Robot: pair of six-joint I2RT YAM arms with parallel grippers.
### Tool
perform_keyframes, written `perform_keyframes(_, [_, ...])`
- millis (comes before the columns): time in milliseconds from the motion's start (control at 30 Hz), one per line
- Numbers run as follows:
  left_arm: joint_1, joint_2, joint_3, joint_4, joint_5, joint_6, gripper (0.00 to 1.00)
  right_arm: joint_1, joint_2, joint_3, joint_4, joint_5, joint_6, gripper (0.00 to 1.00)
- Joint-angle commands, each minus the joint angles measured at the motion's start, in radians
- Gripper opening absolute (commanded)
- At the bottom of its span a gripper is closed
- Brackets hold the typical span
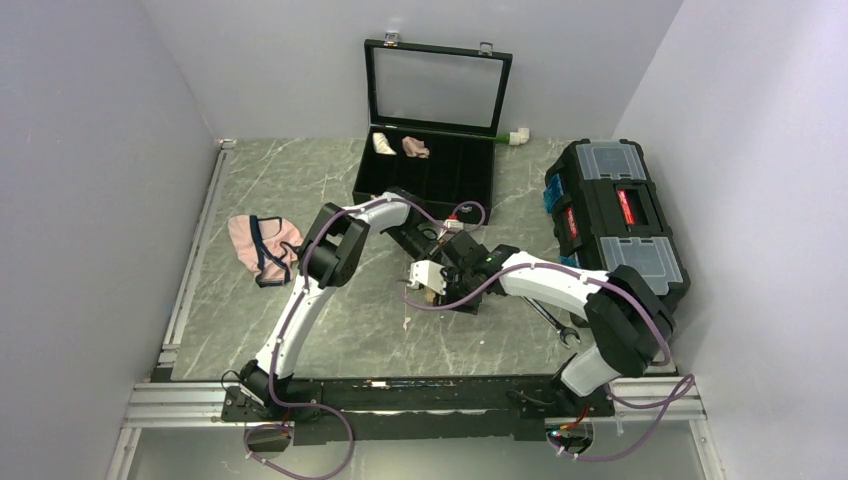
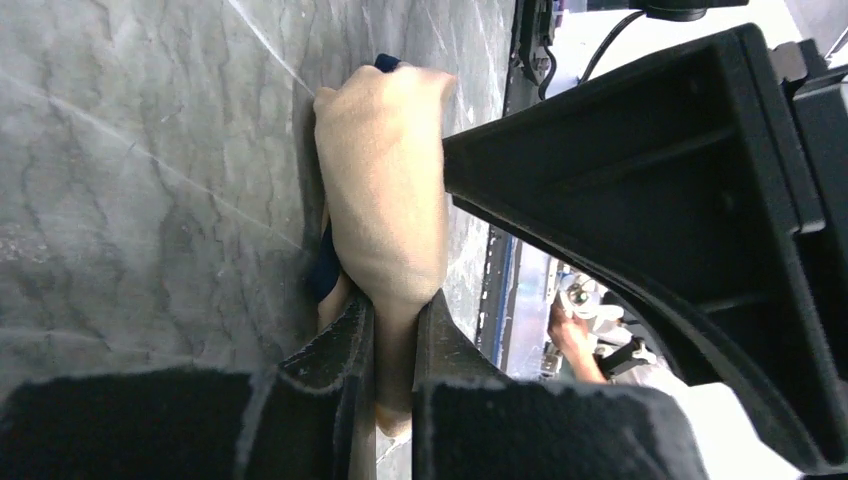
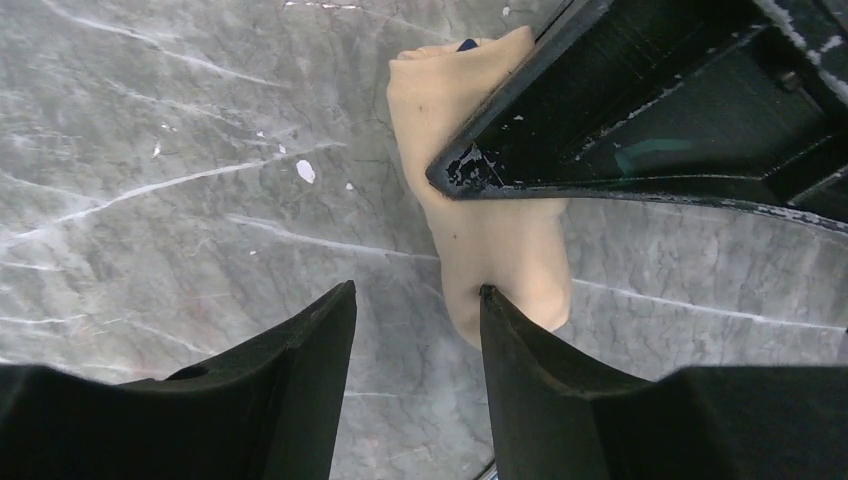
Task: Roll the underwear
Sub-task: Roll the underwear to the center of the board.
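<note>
Underwear (image 2: 385, 190): tan with navy edging, bunched into a narrow roll, lying on the table (image 1: 250, 330) at its middle, in front of the case, between the two wrists
Left gripper (image 2: 397, 308): narrow, both fingers pinched on the roll with fabric squeezed into the slit between them; most of the roll reaching past the fingertips
Right gripper (image 3: 415, 295): wide, holding nothing, bare marble in the gap; one finger (image 3: 540, 390) with its tip at the roll's side, touching or just beside, cannot tell which; other finger clear of the fabric
Grippers: facing each other, close; left one's black body crossing over the roll in the right wrist view
Edging (image 2: 325, 262): showing along the roll's table side and at its far tip
Case (image 1: 455, 168): black, lid upright, at the back of the table
Cream roll (image 1: 382, 143): in the case, back left
Pink roll (image 1: 415, 147): in the case, just beside the cream roll; same compartment or next, cannot tell
Pink underwear (image 1: 262, 245): spread on the table's left side, well apart from the grippers
Toolbox (image 1: 615, 215): black, clear lid panels, at the table's right edge
Wrench (image 1: 553, 322): on the table, near the right arm
</note>
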Motion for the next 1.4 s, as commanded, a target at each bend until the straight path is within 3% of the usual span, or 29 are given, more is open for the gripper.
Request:
perform_keyframes(0, [-0.009,0.098,-0.023,-0.015,-0.213,0.068,0.0,0.029,0.034,0.04,0.057,0.087,-0.031,0.51])
perform_keyframes(333, [-0.008,0.131,-0.014,-0.07,-0.169,0.089,0.0,0.069,0.075,0.044,0.097,0.146,-0.038,0.51])
perform_keyframes(767, [-0.008,0.15,0.003,-0.102,-0.162,0.091,0.0,0.072,-0.059,0.033,0.056,0.186,-0.059,0.5])
perform_keyframes(1367, [-0.009,0.162,0.013,-0.117,-0.166,0.085,0.0,0.097,0.018,0.033,0.053,0.069,-0.033,0.51])
